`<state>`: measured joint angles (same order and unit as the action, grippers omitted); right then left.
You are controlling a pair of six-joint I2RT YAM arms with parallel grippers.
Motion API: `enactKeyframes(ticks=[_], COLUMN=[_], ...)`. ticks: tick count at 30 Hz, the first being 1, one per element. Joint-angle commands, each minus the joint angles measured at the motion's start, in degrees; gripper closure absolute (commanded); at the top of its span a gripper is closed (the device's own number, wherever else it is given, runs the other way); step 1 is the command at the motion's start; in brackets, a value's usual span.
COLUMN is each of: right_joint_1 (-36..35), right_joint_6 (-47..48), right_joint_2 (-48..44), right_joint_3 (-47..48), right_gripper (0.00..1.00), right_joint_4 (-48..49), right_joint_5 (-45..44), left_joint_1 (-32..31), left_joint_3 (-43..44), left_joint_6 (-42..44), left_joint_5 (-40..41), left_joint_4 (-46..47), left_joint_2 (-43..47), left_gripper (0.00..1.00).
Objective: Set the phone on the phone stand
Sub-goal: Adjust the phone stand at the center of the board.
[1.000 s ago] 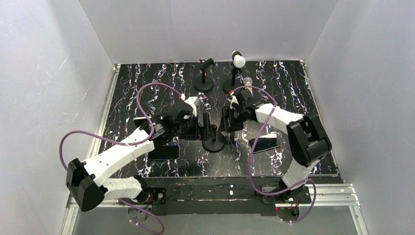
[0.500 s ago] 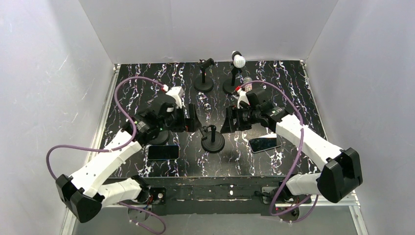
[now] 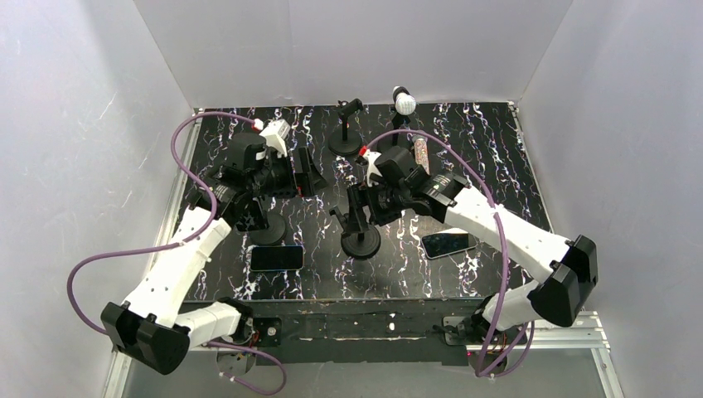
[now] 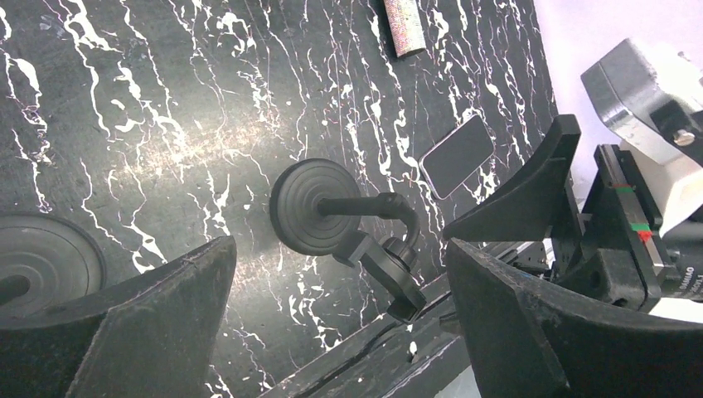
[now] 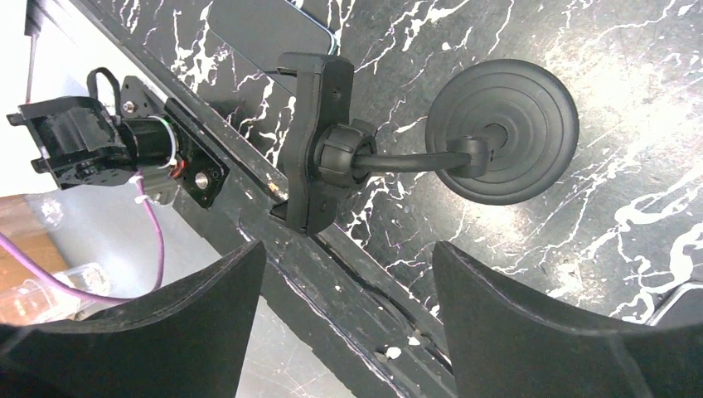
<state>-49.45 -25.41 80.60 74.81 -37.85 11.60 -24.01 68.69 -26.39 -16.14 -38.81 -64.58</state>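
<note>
The left gripper (image 4: pixel 338 247) was held spread wide and empty, left of and beyond the phone stand (image 3: pixel 362 239). The right gripper (image 5: pixel 350 249) was parted, empty, above the stand. The left phone (image 3: pixel 277 257) and right phone (image 3: pixel 448 243) were laid flat on the table (image 3: pixel 497 149), flanking the stand.

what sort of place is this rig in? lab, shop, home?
Most likely a lab test booth: plain white walls box in a black marbled table, the left arm and right arm are bolted at its near edge, and a phone and phone stand are laid out as props.

Phone (image 3: pixel 448 244) lies flat near the upright black phone stand (image 3: pixel 361 242).
</note>
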Motion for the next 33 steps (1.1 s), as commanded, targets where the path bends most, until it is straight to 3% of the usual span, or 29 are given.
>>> enactKeyframes(ticks=[1, 7, 11, 20, 24, 33], right_joint_1=[-2.22, -6.34, -8.44, -10.74, -10.78, -10.52], right_joint_6=[-0.85, -0.67, -0.52, -0.46, 0.43, 3.38], right_joint_2=[2.25, 8.17, 12.2, 13.8, 13.97, 10.0], right_joint_3=[5.73, 12.04, 15.34, 18.17, 18.27, 12.94], right_gripper=[0.17, 0.16, 0.21, 0.48, 0.56, 0.57], right_joint_4=[-3.8, -9.2, -11.97, -14.71, -16.49, -18.19], right_joint_5=[-5.19, -12.71, -16.93, -21.48, -22.91, -32.98], left_joint_1=[1.18, 1.55, 1.76, 2.34, 2.49, 2.9], left_joint_3=[0.25, -2.3, -3.59, -5.07, -5.46, -5.98], left_joint_6=[1.71, 1.7, 1.82, 2.22, 2.22, 2.5], left_joint_5=[-3.18, -3.43, -3.06, -2.69, -2.8, -2.69], left_joint_4=[0.01, 0.56, 0.84, 1.09, 1.36, 1.45], left_joint_2=[0.54, 0.53, 0.85, 1.03, 0.75, 0.67], left_gripper=[0.02, 0.02, 0.02, 0.02, 0.02, 0.02])
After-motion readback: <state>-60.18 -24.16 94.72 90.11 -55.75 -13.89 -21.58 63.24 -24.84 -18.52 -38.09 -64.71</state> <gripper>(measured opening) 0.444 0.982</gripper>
